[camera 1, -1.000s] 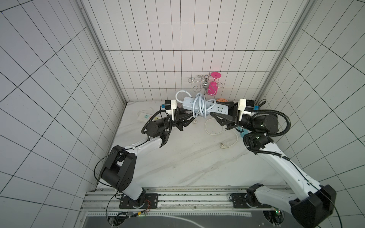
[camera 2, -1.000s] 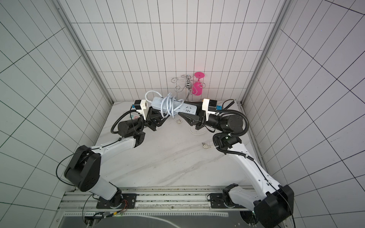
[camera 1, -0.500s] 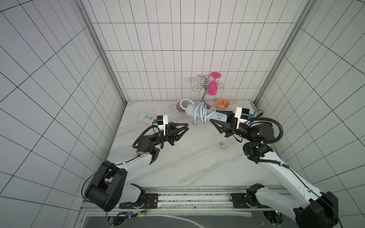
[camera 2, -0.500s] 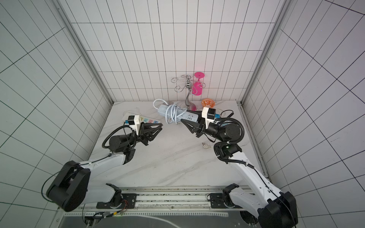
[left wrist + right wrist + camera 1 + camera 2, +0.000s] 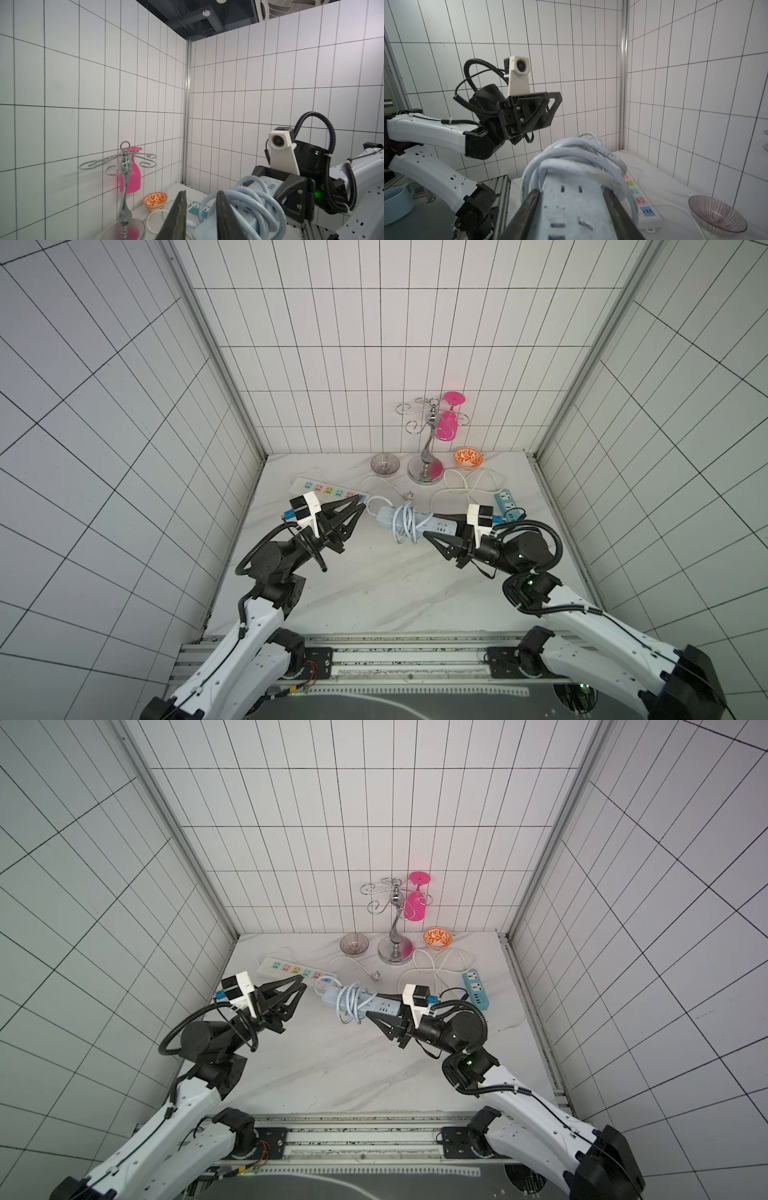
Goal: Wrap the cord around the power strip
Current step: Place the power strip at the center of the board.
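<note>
The power strip (image 5: 441, 525) is clamped at one end in the right gripper (image 5: 428, 524) and held above the table (image 5: 374, 593), the cord (image 5: 404, 523) coiled round its middle. The left gripper (image 5: 360, 502) is seen slightly parted and empty, near the free end. The strip is judged rigid and light, the cord springy; hold is best taken beside the coil

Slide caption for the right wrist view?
Right jaws clamp the power strip, cord coiled around it; left jaws hang empty beyond.

The cord (image 5: 405, 524) wraps around the power strip (image 5: 442, 526), which is in front of the stand (image 5: 417, 475).
</note>
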You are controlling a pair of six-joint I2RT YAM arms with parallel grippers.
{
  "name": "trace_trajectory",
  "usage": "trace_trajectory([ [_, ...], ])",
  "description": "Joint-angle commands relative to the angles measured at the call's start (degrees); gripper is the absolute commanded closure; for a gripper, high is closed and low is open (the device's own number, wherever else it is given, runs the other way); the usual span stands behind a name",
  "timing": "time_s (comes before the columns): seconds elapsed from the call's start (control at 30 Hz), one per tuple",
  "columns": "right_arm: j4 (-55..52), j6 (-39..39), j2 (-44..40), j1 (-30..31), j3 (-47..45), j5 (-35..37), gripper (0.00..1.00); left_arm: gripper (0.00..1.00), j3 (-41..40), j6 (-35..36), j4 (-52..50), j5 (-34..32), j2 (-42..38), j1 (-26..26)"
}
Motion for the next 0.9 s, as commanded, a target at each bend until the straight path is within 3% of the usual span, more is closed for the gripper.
trace_trajectory([
  [0.0, 3.3, -0.6, -2.1, 4.4, -4.3, 6.3, 1.00, 0.76, 4.7, 8.0, -20.4, -6.9, -1.7, 0.1],
  [0.23, 12.4, 6.4, 1.6, 9.1, -12.1, 8.3, 1.00, 0.75, 8.1, 15.3, -31.6, -14.8, -5.1, -0.5],
  [0.47, 26.4, 11.4, 16.2, 9.2, -13.3, 6.3, 1.00, 0.73, 8.0, 18.0, -34.6, -20.0, -6.6, -0.7],
  [0.87, 49.1, 20.5, 33.8, 2.7, -16.8, 1.9, 1.00, 0.72, 3.8, 18.4, -33.0, -20.7, -6.8, -0.8],
])
